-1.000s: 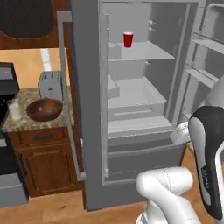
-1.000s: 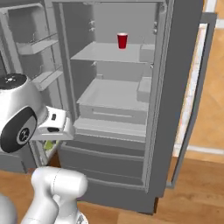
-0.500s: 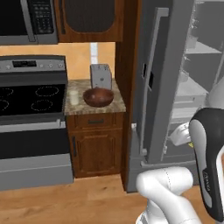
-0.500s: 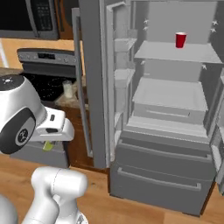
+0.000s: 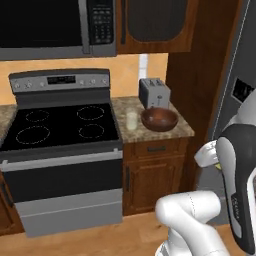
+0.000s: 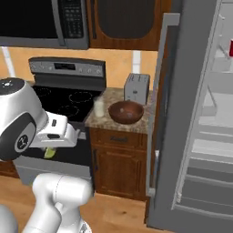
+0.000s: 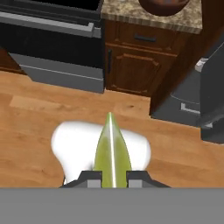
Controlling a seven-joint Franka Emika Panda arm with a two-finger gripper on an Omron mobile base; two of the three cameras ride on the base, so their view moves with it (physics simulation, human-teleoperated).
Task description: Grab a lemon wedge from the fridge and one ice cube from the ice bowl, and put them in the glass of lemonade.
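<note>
Lemon wedge (image 7: 112, 153) sits clamped between the two dark tips of the gripper (image 7: 112, 177) at the bottom centre of the hand view, its pointed end sticking up toward the middle of the frame; in the right base view a bit of yellow-green shows under the hand at the left middle. The step in hand, as I judge it, is to carry the wedge to the glass of lemonade (image 5: 131, 120), which stands on the stone counter (image 5: 172, 131) in the middle of the left base view, just beside the ice bowl (image 5: 159, 119) and in front of the toaster (image 5: 153, 91). To do it well, the grip should remain firm and the hand should come from above the glass — not from the side — because the glass is small and close to the bowl and the stove (image 5: 60, 125), and a side approach may knock it. Release only when the wedge is directly over the rim. The fridge (image 6: 195, 113) stands open at the right of the right base view. No brand or readable writing is visible; the marks on the microwave (image 5: 55, 25) panel are too small to read.
</note>
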